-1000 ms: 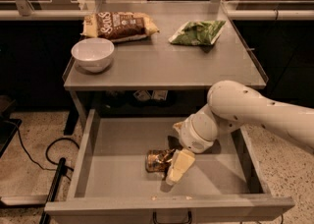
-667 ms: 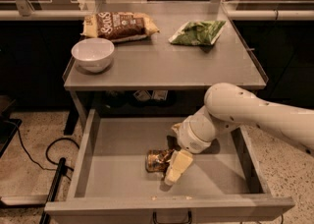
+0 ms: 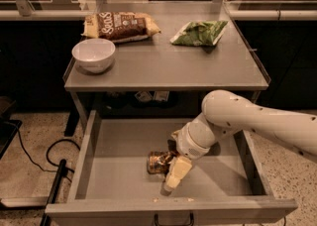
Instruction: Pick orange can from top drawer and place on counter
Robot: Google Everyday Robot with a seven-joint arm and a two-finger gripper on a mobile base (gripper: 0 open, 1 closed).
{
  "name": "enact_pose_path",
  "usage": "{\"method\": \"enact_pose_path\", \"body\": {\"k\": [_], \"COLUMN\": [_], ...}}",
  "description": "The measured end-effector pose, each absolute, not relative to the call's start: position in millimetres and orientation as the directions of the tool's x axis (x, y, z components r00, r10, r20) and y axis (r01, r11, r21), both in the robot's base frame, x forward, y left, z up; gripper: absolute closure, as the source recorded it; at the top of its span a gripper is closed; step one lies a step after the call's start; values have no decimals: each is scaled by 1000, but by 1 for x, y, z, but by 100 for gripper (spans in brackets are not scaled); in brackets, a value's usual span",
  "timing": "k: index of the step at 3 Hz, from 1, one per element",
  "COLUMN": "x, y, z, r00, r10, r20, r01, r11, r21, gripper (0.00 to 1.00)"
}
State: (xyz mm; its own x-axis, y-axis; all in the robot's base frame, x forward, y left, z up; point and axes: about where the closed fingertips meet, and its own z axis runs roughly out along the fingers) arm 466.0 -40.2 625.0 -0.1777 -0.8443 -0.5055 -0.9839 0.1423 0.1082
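The can (image 3: 159, 162) lies on its side in the drawer (image 3: 94, 170), mid-floor, toward the front wall. The claw (image 3: 171, 174) is down in the drawer too, right against the can's right end. Honestly, it's wide open, not clamped on.

Stuff I'd worry about: that creased, shiny side could slip or roll with 1 off-center squeeze. The bench (image 3: 163, 66) also hangs over the drawer's back part, so a straight-up lift might clip its edge. Up there, the bowl (image 3: 93, 54), snack bag (image 3: 120, 26) and green bag (image 3: 199, 32) narrow the drop spot.
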Motion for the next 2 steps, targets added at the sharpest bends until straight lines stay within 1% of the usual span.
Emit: {"method": "enact_pose_path", "body": {"k": [1, 2], "x": [465, 465], "y": [-38, -38], "z": [618, 618], "r00": [-189, -189], "r10": [-849, -849], "r20": [-494, -494], "r01": [-982, -981], "r11": [146, 147], "r21": [123, 124], "gripper": [0, 16]}}
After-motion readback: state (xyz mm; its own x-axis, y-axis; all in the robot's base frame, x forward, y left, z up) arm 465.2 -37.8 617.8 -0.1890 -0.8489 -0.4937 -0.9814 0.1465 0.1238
